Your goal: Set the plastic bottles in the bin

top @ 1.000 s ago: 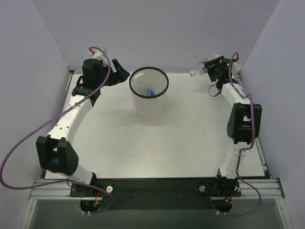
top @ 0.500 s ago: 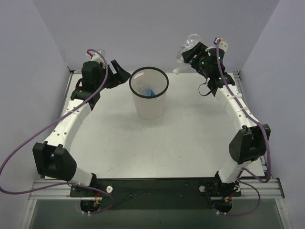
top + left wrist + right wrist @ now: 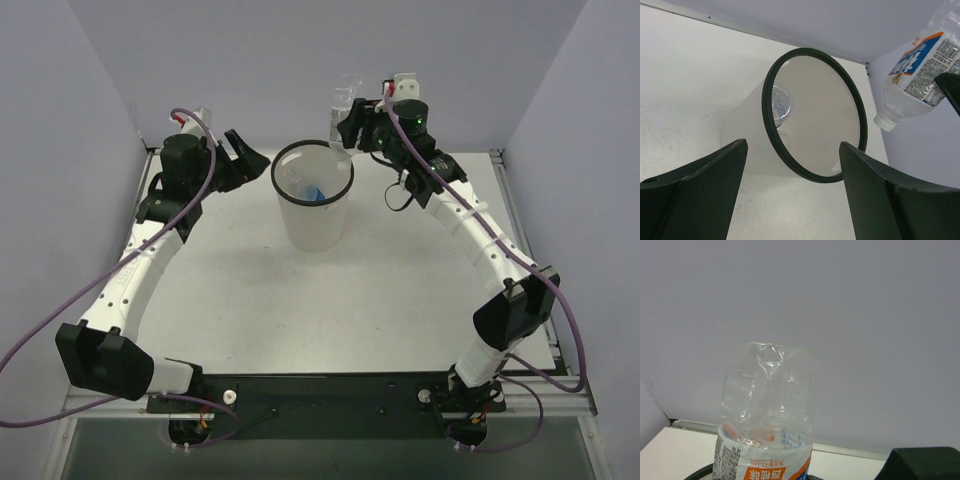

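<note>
White-walled bin (image 3: 315, 228), black-rimmed, had a blue-labelled bottle (image 3: 313, 192) lying inside. Right arm (image 3: 470, 225) arched high toward the far rim. Left arm (image 3: 140, 270) was bent beside the bin, left gripper (image 3: 243, 152) spread and empty. Right gripper (image 3: 365, 128) clamped the orange-and-white-labelled bottle (image 3: 345, 103), cap down, seemingly just outside the rim. Risk: dropped there, it would likely clip the rim and bounce out.

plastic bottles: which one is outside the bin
The clear orange-and-white-labelled plastic bottle, held up by the right tool; the blue-labelled one lies inside the white bin.
</note>
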Action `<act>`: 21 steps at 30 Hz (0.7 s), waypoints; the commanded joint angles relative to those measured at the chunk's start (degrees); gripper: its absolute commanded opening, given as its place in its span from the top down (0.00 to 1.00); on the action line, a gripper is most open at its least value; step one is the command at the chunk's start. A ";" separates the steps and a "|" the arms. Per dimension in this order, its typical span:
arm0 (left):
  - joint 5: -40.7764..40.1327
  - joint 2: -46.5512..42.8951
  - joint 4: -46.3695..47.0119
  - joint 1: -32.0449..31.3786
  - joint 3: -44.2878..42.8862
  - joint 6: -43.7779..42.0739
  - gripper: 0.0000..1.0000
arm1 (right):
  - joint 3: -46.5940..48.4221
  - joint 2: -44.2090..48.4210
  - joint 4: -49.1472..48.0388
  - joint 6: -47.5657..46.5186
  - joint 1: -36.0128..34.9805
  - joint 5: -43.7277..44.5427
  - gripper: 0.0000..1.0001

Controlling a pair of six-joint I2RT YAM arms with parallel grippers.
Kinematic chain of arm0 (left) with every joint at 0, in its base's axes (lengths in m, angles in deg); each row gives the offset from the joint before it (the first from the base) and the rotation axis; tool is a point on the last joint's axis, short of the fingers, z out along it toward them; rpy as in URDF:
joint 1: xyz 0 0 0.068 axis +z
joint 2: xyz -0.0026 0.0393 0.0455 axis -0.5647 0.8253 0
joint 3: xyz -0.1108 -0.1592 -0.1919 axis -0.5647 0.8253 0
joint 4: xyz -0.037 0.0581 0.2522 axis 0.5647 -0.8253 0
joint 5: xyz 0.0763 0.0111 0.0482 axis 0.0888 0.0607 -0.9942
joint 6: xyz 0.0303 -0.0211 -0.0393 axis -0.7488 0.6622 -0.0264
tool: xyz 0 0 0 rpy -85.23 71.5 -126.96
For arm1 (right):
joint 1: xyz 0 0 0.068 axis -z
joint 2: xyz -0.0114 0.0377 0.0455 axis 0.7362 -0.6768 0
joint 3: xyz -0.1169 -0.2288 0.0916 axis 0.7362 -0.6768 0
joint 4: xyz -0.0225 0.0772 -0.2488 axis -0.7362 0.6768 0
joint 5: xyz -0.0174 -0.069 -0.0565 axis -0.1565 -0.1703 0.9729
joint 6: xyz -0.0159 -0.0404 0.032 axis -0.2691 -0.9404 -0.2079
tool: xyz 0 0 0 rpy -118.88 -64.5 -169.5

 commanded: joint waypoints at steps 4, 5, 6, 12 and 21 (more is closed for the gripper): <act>-1.49 -2.25 -0.40 -0.15 0.13 -1.28 0.15 | 7.16 -7.19 -1.25 -3.67 -1.91 1.15 0.44; -1.58 -2.43 -0.49 -0.15 0.12 -1.55 0.15 | 8.30 -7.80 -1.25 -3.67 -2.08 1.15 0.44; -1.75 -2.43 -0.41 -0.24 0.21 -1.64 0.15 | 8.57 -8.85 -1.34 -3.67 -2.52 1.41 0.44; -2.02 -2.78 -0.93 -0.15 0.21 -2.43 0.15 | 8.57 -10.71 -1.25 -2.97 -3.14 2.55 0.10; -2.11 -4.19 -1.02 -0.15 1.62 -2.25 0.14 | 7.08 -5.97 0.59 -2.71 -3.93 4.05 0.00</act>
